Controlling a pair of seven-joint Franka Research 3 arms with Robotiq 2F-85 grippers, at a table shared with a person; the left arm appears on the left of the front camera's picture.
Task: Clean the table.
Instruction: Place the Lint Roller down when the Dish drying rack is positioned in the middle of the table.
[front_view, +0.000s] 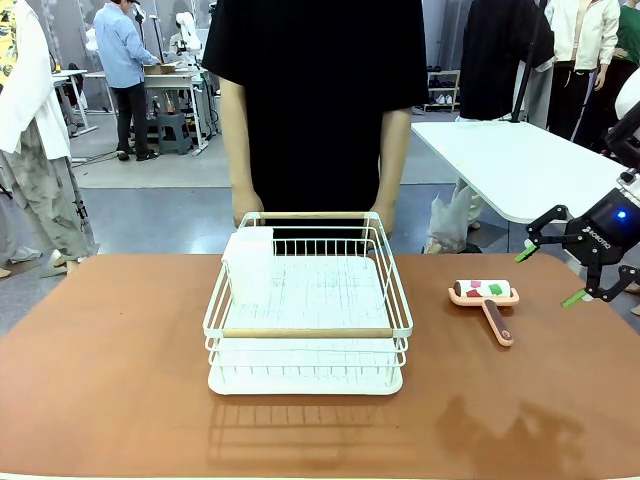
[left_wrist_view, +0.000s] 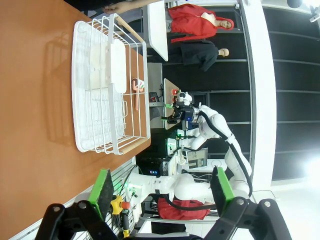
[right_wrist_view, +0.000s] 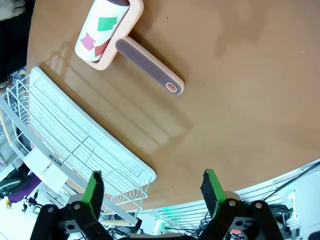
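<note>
Terracotta-coloured and matte, the table (front_view: 110, 380) spans the front view from edge to edge. At its centre stands a white wire rack (front_view: 308, 310) on a white tray, with a person's hands at its far rail. To the right of the rack, well clear of it, lies a lint roller (front_view: 487, 300): the drum, with red and green print, sits at the far end, and the pink handle runs from it toward the robot's side and slightly rightward. This is the long axis to note for any pickup.

The right gripper (front_view: 556, 272) hovers above the table's right edge, just right of the roller, with jaws spread wide and nothing between them. In the right wrist view the right gripper (right_wrist_view: 153, 192) looks down on bare table, the roller (right_wrist_view: 125, 42) ahead of the fingertips and apart from them.

The left gripper (left_wrist_view: 162, 190) is also open and empty, held off the table's near edge, well apart from the roller.

Judgement: the right arm is the nearer one; the handle is the likely grasp point, and the jaws should straddle it crosswise.
</note>
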